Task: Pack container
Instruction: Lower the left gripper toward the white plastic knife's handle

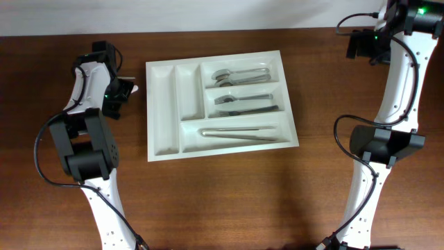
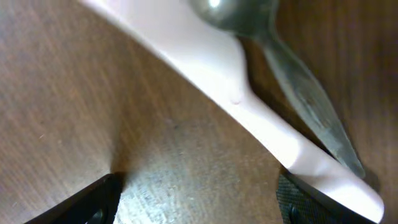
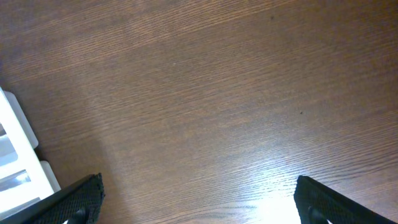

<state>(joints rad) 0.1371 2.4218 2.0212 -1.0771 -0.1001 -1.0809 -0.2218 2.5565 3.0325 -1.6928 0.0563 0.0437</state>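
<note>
Container (image 1: pixel 161 104) placed mid-table (image 1: pixel 229 201), cutlery seen in three crosswise compartments. Left tool (image 2: pixel 198 200) spread wide beside container; white plastic item (image 2: pixel 211 62) and metal spoon (image 2: pixel 305 99) seen ahead. Right tool (image 3: pixel 199 202) spread wide, nothing held.

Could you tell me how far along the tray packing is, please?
Done: the tray holds metal cutlery in its three crosswise compartments. In hand: the open left gripper hovers over a white utensil and a spoon on the table. Left: those two, and both narrow compartments empty.
</note>
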